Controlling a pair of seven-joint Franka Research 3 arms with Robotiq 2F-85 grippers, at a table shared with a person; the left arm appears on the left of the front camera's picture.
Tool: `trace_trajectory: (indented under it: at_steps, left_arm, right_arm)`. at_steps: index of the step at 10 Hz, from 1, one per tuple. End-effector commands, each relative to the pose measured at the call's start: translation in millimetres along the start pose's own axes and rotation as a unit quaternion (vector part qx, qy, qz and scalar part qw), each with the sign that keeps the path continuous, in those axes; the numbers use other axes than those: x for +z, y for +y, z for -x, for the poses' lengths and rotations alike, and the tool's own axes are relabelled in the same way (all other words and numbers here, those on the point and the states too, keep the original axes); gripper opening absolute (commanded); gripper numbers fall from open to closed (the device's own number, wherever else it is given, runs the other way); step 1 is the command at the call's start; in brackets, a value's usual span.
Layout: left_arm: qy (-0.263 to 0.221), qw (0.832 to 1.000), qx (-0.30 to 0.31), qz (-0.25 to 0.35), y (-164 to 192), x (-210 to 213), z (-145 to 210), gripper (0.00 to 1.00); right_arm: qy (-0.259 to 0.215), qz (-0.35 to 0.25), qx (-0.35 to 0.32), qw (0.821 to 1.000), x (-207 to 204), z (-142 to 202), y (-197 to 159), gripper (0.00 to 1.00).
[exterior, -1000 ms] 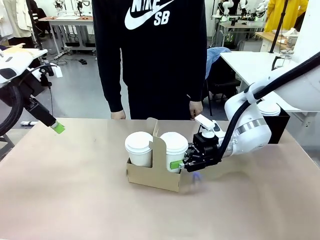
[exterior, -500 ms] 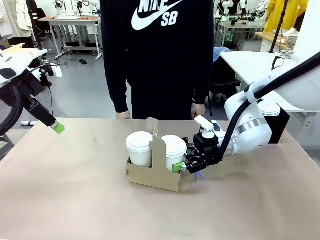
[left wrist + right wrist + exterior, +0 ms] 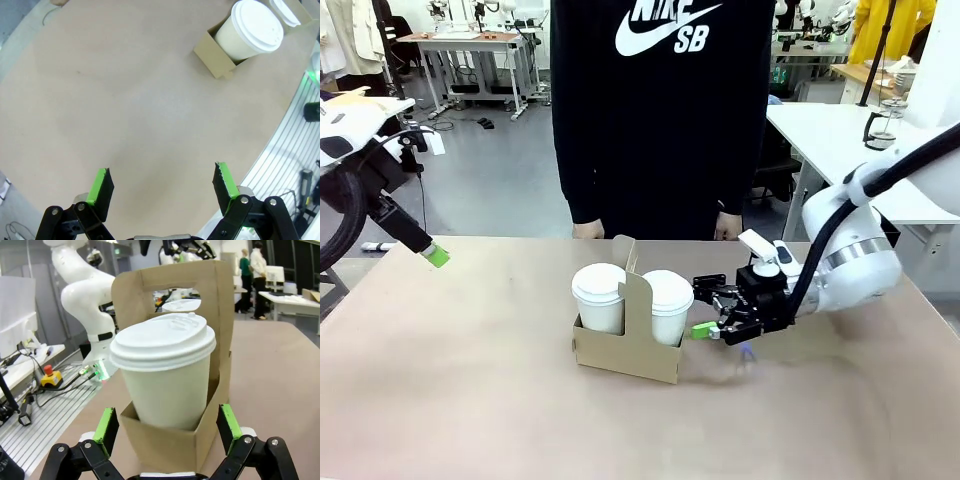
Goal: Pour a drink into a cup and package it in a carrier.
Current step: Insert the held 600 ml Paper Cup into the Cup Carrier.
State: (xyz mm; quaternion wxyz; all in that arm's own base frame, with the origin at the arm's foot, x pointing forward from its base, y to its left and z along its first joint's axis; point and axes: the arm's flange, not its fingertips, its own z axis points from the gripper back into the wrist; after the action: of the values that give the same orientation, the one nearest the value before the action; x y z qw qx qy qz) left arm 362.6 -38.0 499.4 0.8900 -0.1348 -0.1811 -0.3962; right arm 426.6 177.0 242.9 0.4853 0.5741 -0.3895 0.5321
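White cup (image 3: 669,305) in carrier (image 3: 628,345) — right hand (image 3: 710,312) released, backed off | left hand (image 3: 438,256) seemingly unmoved.

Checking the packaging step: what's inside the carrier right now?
Two lidded white cups, one left and one right of the handle tab, stand in the brown carrier. The lids hide any drink inside. The right pincer is open beside it.

White lidded cups (image 3: 668,305); brown cardboard carrier (image 3: 625,350); green-padded black gripper (image 3: 705,315)
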Motion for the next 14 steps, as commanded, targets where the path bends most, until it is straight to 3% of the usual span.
trace_trajectory:
  at_steps: [1, 5, 8, 11, 12, 14]
  left_arm:
    - [-0.003, 1.000, 0.001, -0.002, -0.7, 0.9, 0.2, 1.00]
    - [-0.003, 1.000, 0.001, -0.002, -0.7, 0.9, 0.2, 1.00]
    - [-0.003, 1.000, 0.001, -0.002, -0.7, 0.9, 0.2, 1.00]
    - [-0.003, 1.000, 0.001, -0.002, -0.7, 0.9, 0.2, 1.00]
    - [-0.003, 1.000, 0.001, -0.002, -0.7, 0.9, 0.2, 1.00]
    - [-0.003, 1.000, 0.001, -0.002, -0.7, 0.9, 0.2, 1.00]
  right_arm:
    - [-0.007, 0.054, -0.005, 0.999, 33.2, -9.3, 39.8, 1.00]
    - [0.038, 0.209, -0.095, 0.973, 88.7, -38.6, 125.4, 1.00]
    - [0.067, 0.291, -0.134, 0.945, 102.8, -53.1, 161.9, 1.00]
    - [0.088, 0.317, -0.154, 0.932, 105.0, -53.8, 167.5, 1.00]
    - [0.076, 0.297, -0.136, 0.942, 148.9, -58.7, 78.9, 1.00]
    - [0.076, 0.297, -0.136, 0.942, 148.9, -58.7, 78.9, 1.00]
